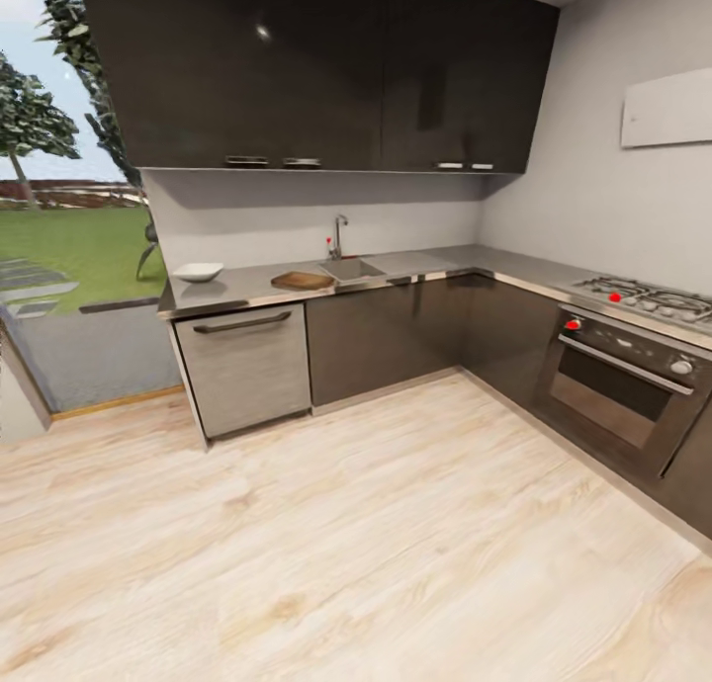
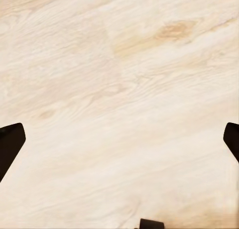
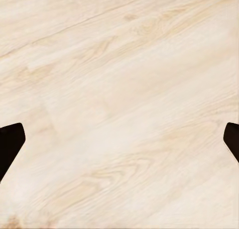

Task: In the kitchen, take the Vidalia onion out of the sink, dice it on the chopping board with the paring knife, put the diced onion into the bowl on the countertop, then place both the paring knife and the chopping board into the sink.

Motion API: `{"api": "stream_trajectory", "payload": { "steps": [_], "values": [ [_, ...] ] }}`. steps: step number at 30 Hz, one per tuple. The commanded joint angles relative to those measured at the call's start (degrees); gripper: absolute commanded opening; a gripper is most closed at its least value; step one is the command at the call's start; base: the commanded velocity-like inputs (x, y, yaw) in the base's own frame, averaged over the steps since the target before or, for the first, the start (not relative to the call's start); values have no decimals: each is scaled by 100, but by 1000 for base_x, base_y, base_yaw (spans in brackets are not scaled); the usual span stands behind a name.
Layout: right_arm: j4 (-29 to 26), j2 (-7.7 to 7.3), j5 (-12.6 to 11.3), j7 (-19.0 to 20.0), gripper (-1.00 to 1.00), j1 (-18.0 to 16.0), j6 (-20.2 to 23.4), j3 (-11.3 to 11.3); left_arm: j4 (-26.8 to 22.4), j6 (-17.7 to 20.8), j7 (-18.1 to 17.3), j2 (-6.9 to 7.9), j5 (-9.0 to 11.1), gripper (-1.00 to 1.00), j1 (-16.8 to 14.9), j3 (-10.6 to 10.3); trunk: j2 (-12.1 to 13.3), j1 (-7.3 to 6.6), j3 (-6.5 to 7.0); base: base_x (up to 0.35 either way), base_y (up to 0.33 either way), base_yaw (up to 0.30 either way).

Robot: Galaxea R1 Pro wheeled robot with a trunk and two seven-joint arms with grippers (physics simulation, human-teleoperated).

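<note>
Head view puts us well back from the sink [image 1: 350, 268], still on approach: board [image 1: 303, 281] just beside it, bowl [image 1: 199, 272] farther along the countertop [image 1: 435, 263]. Onion and knife we cannot make out. Left gripper [image 2: 119, 139] and right gripper [image 3: 119, 139] hang spread apart, empty. Next, we'd judge, drive up to the sink.

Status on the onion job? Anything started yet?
Nothing looks done. The chopping board lies on the countertop left of the sink, with the bowl further left. In hand: nothing; the left hand and right hand are open over wood floor, away from the counter. Onion and knife are too small to tell. Every step is left.
</note>
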Motion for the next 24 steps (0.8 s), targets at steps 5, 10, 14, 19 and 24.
{"api": "stream_trajectory", "payload": {
  "steps": [5, 10, 14, 19, 24],
  "values": [
    [3, -2, 2, -19, 100, -5, -17, 2, 3, -18, 10, 0, 5, 100, -4, 0, -2, 3, -6, 322, -147, 123],
    [3, 0, 2, -19, 100, -3, -17, 2, 3, -19, 10, 0, 3, 100, -4, 0, -2, 3, -6, 315, -158, 123],
    [3, 0, 2, -19, 100, -1, -17, 2, 3, -19, 10, 0, -1, 100, -4, 0, -2, 3, -6, 308, -170, 123],
    [3, 0, 2, -19, 100, -3, -17, 2, 3, -19, 10, 0, -4, 100, -4, 0, -2, 3, -6, 299, -184, 123],
    [3, 1, 2, -19, 100, -2, -17, 2, 3, -19, 10, 0, -4, 100, -4, 0, -2, 3, -6, 286, -210, 125]
  ]
}}
